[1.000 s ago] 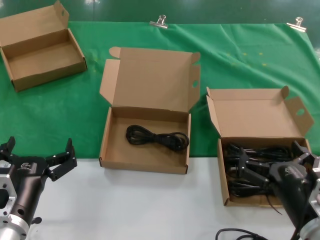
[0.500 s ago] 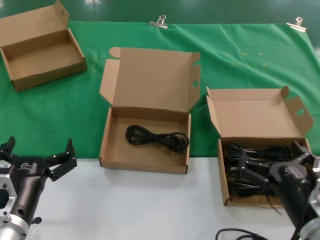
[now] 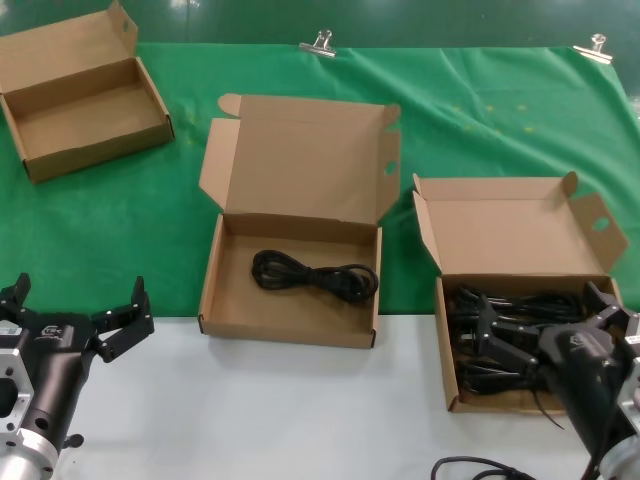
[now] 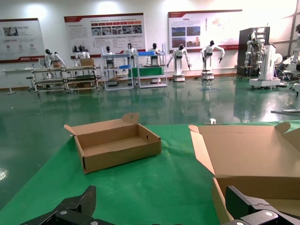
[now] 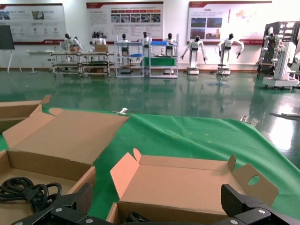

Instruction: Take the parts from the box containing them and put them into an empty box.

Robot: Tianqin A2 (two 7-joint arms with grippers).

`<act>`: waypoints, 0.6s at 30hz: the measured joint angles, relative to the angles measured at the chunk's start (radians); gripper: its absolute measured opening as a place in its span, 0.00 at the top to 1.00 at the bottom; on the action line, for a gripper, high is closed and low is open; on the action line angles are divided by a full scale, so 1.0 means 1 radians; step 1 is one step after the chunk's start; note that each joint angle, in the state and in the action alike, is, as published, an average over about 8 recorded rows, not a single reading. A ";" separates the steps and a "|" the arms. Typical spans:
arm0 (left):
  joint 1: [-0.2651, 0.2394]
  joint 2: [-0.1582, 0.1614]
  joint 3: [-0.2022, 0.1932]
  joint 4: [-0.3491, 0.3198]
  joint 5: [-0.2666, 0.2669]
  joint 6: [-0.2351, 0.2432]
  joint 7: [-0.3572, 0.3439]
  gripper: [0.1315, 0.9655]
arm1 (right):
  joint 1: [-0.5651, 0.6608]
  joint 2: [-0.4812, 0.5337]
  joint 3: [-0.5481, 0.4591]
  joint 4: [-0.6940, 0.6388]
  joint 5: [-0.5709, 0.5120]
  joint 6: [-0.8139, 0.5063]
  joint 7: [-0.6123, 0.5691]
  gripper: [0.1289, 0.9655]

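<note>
The box holding the parts [image 3: 510,235] stands at the right, lid open, with several black coiled cords [image 3: 520,312] inside. My right gripper [image 3: 540,308] hovers open just above those cords, touching none; in the right wrist view [image 5: 157,204] its fingers [image 5: 236,200] straddle the box's lid [image 5: 187,180], and a bit of cord [image 5: 136,217] shows. The largest box [image 3: 250,305] in the middle holds one cord bundle [image 3: 315,275], which also shows in the right wrist view [image 5: 26,190]. My left gripper [image 3: 80,295] is open and empty at the lower left over the white table edge.
A small plain cardboard box [image 3: 85,110] sits at an angle at the back left, also in the left wrist view [image 4: 115,145]. A green cloth [image 3: 480,120] covers the back of the table, held by metal clips [image 3: 320,43]. White tabletop [image 3: 280,410] lies in front.
</note>
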 joint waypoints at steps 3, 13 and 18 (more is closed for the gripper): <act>0.000 0.000 0.000 0.000 0.000 0.000 0.000 0.00 | 0.000 0.000 0.000 0.000 0.000 0.000 0.000 0.00; 0.000 0.000 0.000 0.000 0.000 0.000 0.000 0.00 | 0.000 0.000 0.000 0.000 0.000 0.000 0.000 0.00; 0.000 0.000 0.000 0.000 0.000 0.000 0.000 0.00 | 0.000 0.000 0.000 0.000 0.000 0.000 0.000 0.00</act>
